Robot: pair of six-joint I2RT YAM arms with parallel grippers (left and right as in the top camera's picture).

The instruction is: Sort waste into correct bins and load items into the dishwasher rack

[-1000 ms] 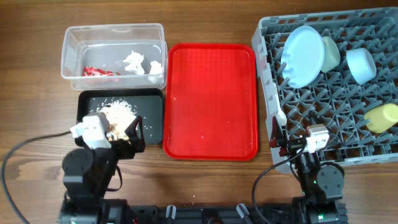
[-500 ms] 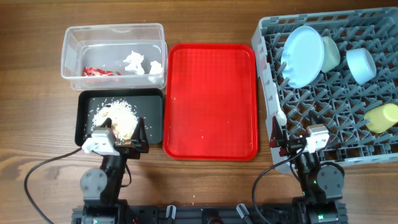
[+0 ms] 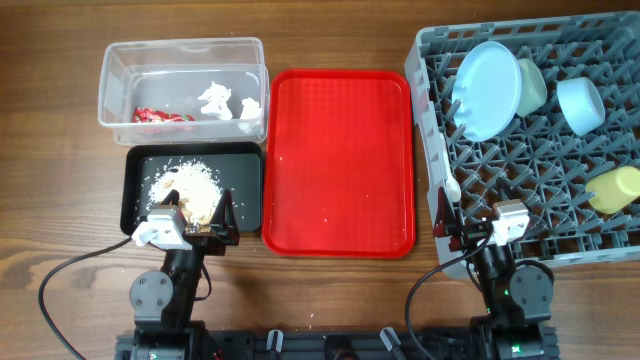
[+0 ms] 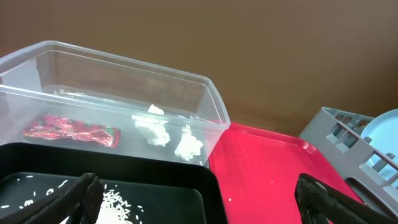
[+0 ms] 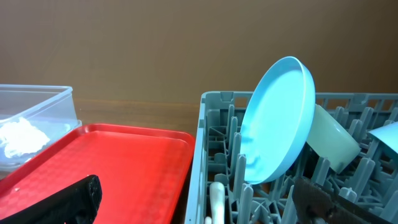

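Note:
The clear tub (image 3: 110,95) holds the red snack wrapper (image 3: 160,115) and white tissue pieces (image 3: 215,100); they also show in the left wrist view (image 4: 71,132) (image 4: 155,130). The black tray (image 3: 245,185) holds crumbly food scraps (image 3: 190,185). The grey rack (image 3: 530,170) holds the light blue plate (image 3: 487,88), pale green bowl (image 3: 533,85), light blue bowl (image 3: 580,103), yellow cup (image 3: 615,188) and a white utensil (image 3: 450,190). My left gripper (image 3: 195,225) is open and empty at the tray's near edge. My right gripper (image 3: 480,232) is open and empty at the rack's near left corner.
The flat red serving tray (image 3: 338,160) lies between the bins and the rack, with a few crumbs on it. Wooden tabletop (image 3: 50,200) surrounds everything. Cables loop from both grippers back beside the arms.
My left gripper has lowered and tilted at the black tray's near edge, uncovering the scraps. Between half a second ago and now nothing moved. The right arm is still.

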